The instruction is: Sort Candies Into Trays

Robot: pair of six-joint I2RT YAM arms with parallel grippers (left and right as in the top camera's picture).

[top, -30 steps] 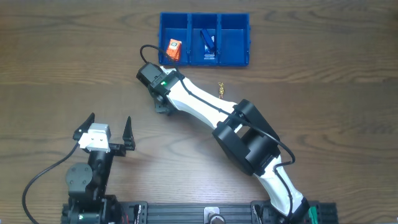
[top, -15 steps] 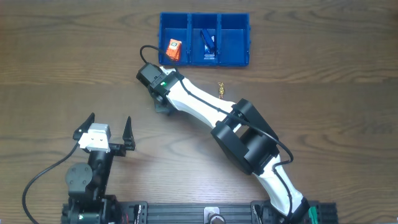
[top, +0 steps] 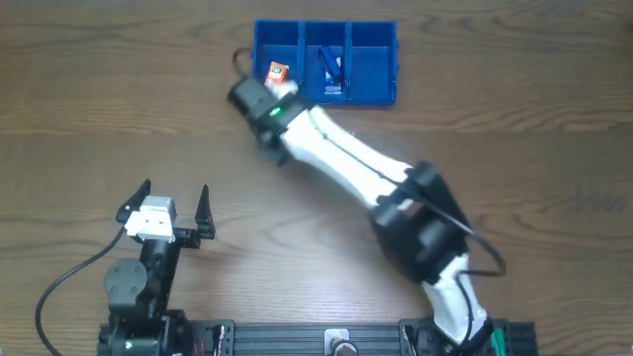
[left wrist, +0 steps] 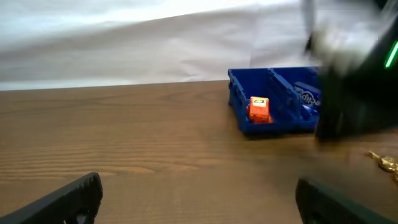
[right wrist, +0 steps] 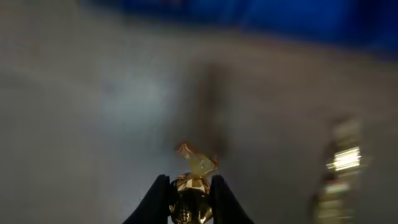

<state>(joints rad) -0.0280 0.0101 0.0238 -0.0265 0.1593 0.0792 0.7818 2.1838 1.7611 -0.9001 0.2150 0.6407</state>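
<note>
The blue three-compartment tray (top: 381,61) stands at the table's far edge, with an orange candy (top: 278,72) in its left compartment and a blue candy (top: 331,71) in the middle one. My right gripper (top: 278,153) hangs just in front of the tray's left end. It is shut on a gold-wrapped candy (right wrist: 194,179), and the tray (right wrist: 249,12) shows as a blur beyond it. A second gold candy (left wrist: 382,163) lies on the table near the right arm (left wrist: 348,93). My left gripper (top: 173,203) stands open over bare wood at the near left, holding nothing.
The wooden table (top: 119,99) is bare to the left of the tray and around the left gripper. The right arm (top: 346,163) stretches diagonally across the middle from its base at the near right.
The right gripper has moved away from me toward the tray's left end, and the arm has stretched out with it. The left arm has kept still.
</note>
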